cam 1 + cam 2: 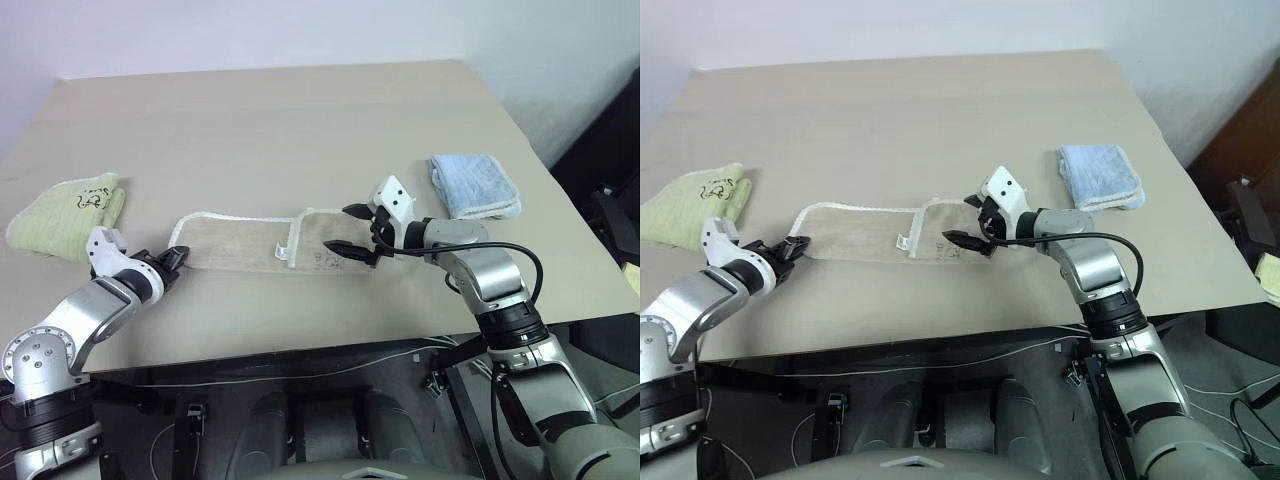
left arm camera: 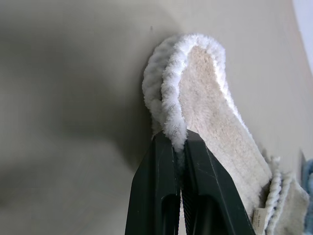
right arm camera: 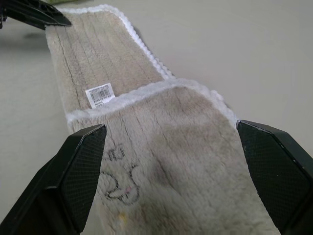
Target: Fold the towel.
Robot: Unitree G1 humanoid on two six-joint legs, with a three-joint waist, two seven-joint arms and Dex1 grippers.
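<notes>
The towel (image 1: 262, 242) lies as a long, narrow strip across the near middle of the counter (image 1: 300, 120), its right end already doubled back over itself so a second layer with a white corded edge sits on top. It is tan terry cloth, plush and ribbed, trimmed in thick white cord, with a small printed label and a faint dark doodle near the folded part.

The left hand (image 1: 172, 260) is at the strip's 9 o'clock end, its two black fingers (image 2: 161, 196) pinched tight on the corded edge, which bulges up in a soft loop above them. The right hand (image 1: 352, 228) sits at the 3 o'clock end, spread wide over the doubled layer and holding nothing.

This cloth looks light, limp and grippy rather than slick; I judge it will sag and drag along the counter, not hold a shape. The corded border is the firmest place to take it, ideally at a corner so both layers travel together.

A green cloth (image 1: 68, 212) sits at 9 o'clock beyond the left hand, and a folded blue cloth (image 1: 475, 186) at 2 o'clock, well apart.
</notes>
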